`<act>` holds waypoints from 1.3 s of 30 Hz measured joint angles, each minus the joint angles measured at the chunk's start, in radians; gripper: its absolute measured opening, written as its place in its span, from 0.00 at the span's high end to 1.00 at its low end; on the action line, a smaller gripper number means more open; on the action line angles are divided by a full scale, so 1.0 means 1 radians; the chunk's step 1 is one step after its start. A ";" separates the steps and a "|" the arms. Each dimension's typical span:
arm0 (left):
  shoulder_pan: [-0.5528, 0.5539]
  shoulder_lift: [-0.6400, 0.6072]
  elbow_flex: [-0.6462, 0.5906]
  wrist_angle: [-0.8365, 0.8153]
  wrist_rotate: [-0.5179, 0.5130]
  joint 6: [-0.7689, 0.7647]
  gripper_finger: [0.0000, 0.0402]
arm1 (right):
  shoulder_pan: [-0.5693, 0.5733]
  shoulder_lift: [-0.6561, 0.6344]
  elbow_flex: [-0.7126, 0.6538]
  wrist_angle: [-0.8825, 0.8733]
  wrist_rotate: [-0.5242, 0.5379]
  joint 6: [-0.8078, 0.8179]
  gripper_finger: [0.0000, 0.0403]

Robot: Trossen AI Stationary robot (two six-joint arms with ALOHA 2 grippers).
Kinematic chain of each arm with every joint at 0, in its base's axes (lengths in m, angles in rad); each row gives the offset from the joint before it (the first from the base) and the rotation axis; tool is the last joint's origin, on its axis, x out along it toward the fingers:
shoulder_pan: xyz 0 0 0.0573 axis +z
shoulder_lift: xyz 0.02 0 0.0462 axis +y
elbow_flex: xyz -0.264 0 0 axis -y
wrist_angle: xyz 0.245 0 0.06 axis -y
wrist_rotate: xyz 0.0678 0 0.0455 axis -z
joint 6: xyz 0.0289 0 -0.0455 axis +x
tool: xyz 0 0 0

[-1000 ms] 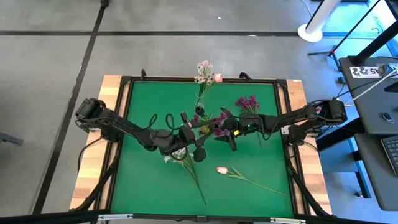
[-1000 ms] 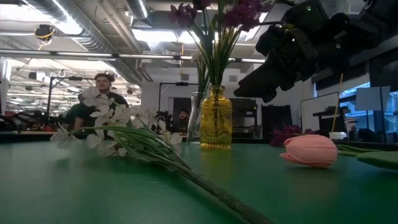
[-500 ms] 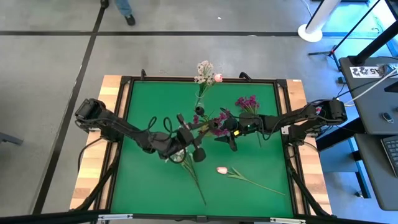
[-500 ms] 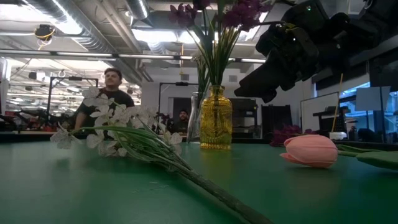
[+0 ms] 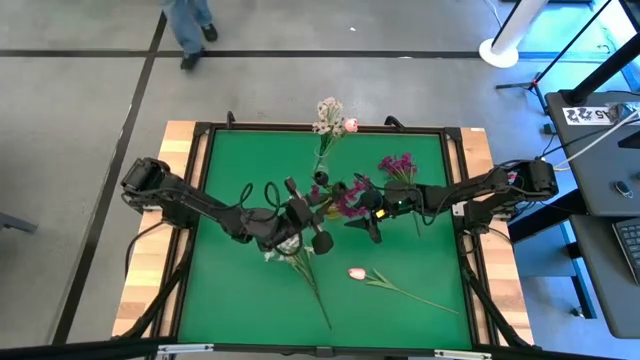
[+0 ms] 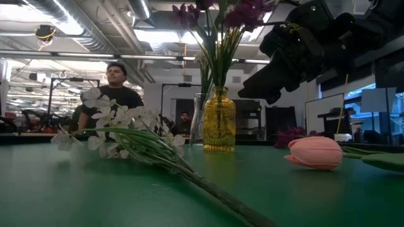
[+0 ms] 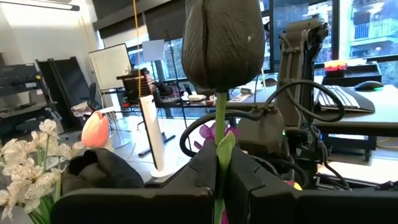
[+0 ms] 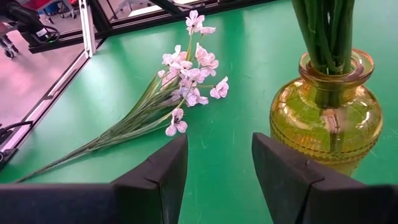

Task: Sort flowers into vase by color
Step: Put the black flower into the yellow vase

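Left wrist view: what is seen pinched there? — A

A tulip (image 7: pixel 222 43) is held upright by its green stem, the left claw (image 7: pixel 219 163) pressed together on it above the middle of the tabletop (image 5: pixel 230 290). The bud shows dark against the light, so its colour cannot be told. — B

And the other arm? — A

The right claw (image 8: pixel 219 165) hangs spread and empty, just beside the yellow vase (image 8: pixel 326 118). — B

Which step is judged to be in hand? — A

The pick-up looks done; the carry to the yellow vase is made. The stem would need to be kept upright and be down in the neck of the vase before it is let go. Care is called for near the right arm, which is close by. — B

What is counted? — A

Two vases: the yellow one, filled with magenta flowers (image 6: pixel 243 12), and a clear vase (image 6: pixel 199 123) behind it. On the tabletop, one white spray (image 8: pixel 186 81), one pink tulip (image 6: pixel 315 152) and, as far as can be made out, one magenta cluster (image 5: pixel 398 165) near the right arm. One tulip is in the claw. — B
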 joint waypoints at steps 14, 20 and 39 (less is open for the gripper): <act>0.067 0.000 0.000 -0.216 0.051 -0.254 1.00 | 0.000 0.000 0.000 0.000 -0.001 0.012 0.55; 0.070 0.000 0.000 -0.291 0.058 -0.333 1.00 | 0.000 0.000 0.000 0.000 -0.008 0.012 0.55; 0.034 -0.057 -0.001 -0.390 0.071 -0.410 0.73 | 0.000 0.000 0.000 0.001 -0.052 0.018 0.55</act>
